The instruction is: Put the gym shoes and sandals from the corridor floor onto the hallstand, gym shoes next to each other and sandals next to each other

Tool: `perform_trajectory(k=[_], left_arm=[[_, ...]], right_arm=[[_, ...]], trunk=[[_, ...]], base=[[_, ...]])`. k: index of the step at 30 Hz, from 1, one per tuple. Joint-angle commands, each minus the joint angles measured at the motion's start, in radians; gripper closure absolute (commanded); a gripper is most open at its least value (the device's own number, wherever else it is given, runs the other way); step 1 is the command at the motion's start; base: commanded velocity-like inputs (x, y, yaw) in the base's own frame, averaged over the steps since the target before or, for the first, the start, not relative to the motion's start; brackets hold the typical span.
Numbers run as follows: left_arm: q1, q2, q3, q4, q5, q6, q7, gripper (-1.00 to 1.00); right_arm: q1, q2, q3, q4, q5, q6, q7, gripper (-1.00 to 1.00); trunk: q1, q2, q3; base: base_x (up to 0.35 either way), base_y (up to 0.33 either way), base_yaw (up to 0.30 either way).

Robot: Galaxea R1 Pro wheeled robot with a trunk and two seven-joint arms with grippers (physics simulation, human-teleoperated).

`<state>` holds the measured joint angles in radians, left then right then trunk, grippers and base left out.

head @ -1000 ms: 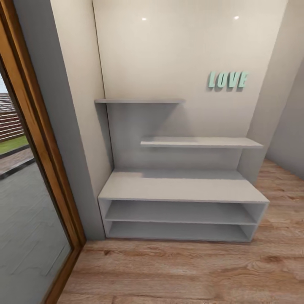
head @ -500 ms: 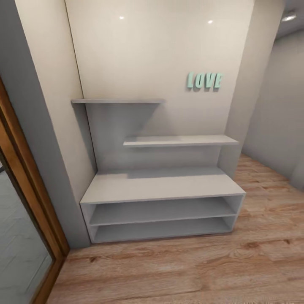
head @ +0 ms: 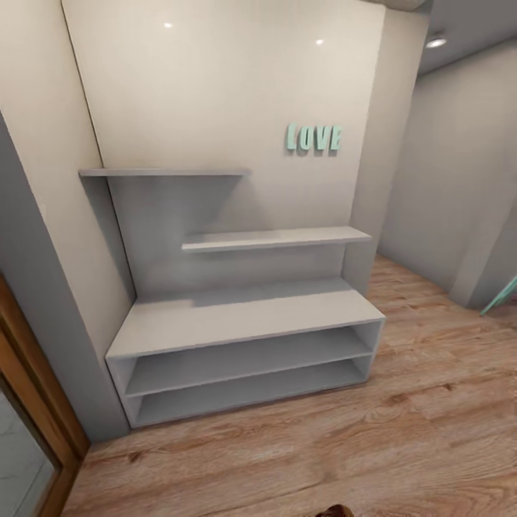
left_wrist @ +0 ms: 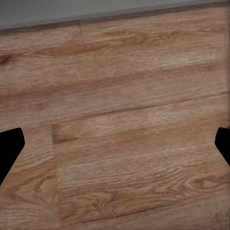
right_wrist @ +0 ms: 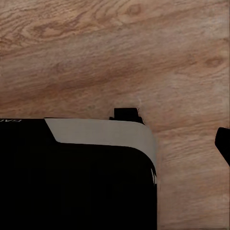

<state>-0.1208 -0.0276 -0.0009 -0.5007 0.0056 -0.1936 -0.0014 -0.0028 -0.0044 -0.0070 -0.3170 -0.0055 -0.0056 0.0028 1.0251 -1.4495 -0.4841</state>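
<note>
Since the earlier frame the camera had swung right, sliding the hallstand [head: 244, 316] leftward in view. Left gripper [left_wrist: 115, 143] fingertips stood wide apart over the corridor floor [left_wrist: 124, 96]; the right gripper's state I cannot tell (robot body blocked it). All shelves were bare.

Wood-plank floor [left_wrist: 124, 124], grey strip [left_wrist: 72, 12], claw [left_wrist: 117, 148] spread

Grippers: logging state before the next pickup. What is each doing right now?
Left gripper: open, nothing between the fingers, wood floor below.
Right gripper: cannot be told.
</note>
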Motion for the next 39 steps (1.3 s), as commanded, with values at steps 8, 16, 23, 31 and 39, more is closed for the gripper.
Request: perform_trajectory(k=[8, 16, 23, 31, 39], left_arm=[[0.0, 0.0, 0.0, 0.001, 0.001, -0.004, 0.0, -1.0], [0.0, 0.0, 0.0, 0.001, 0.001, -0.003, 0.0, -1.0], [0.0, 0.0, 0.0, 0.001, 0.001, -0.004, 0.0, -1.0], [0.0, 0.0, 0.0, 0.001, 0.001, -0.004, 0.0, -1.0], [0.0, 0.0, 0.0, 0.001, 0.001, -0.003, 0.0, -1.0]], right_arm=[[0.0, 0.0, -0.001, 0.0, -0.001, -0.001, 0.0, -1.0], [0.0, 0.001, -0.001, 0.0, -0.001, -0.001, 0.0, -1.0], [0.0, 0.0, -0.001, 0.0, -0.001, -0.001, 0.0, -1.0], [0.0, 0.001, -0.001, 0.0, -0.001, -0.001, 0.001, -1.0], [0.0, 0.001, -0.001, 0.0, -0.001, -0.001, 0.0, -1.0]], trunk=[[0.0, 0.0, -0.001], [0.0, 0.0, -0.001], [0.0, 0.0, -0.001], [0.0, 0.0, -0.001], [0.0, 0.0, -0.001]], base=[[0.0, 0.08, -0.255], [0.0, 0.003, -0.256], [0.0, 0.003, -0.255], [0.028, 0.188, -0.255], [0.013, 0.075, -0.256]])
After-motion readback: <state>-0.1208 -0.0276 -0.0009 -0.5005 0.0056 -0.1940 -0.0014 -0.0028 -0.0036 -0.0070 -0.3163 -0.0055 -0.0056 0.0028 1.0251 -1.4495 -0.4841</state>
